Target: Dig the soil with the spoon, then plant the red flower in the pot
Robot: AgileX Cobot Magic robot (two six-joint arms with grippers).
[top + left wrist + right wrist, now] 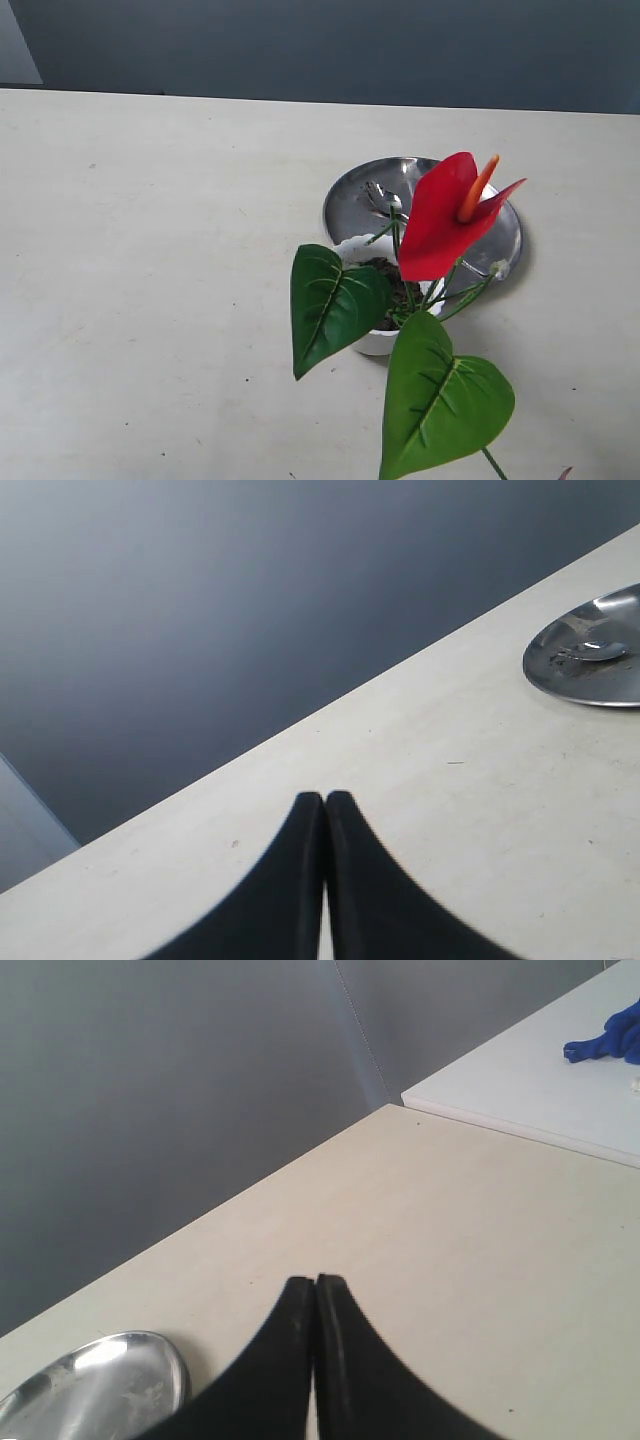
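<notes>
The red flower [450, 215] stands upright in the small white pot [377, 343], its green leaves [330, 305] spreading over the rim toward the front. Dark soil [385, 268] shows inside the pot behind the stems. The silver spoon [383, 197] lies on the round steel plate [350, 205] just behind the pot; it also shows as the spoon [592, 652] in the left wrist view. My left gripper [325, 798] is shut and empty over bare table. My right gripper [316, 1282] is shut and empty too. Neither gripper appears in the exterior view.
The steel plate [560, 670] lies off to one side of the left gripper, and the plate's rim [150, 1345] sits close beside the right gripper. A white side table [520, 1090] with a blue cloth [610, 1035] stands beyond the table's corner.
</notes>
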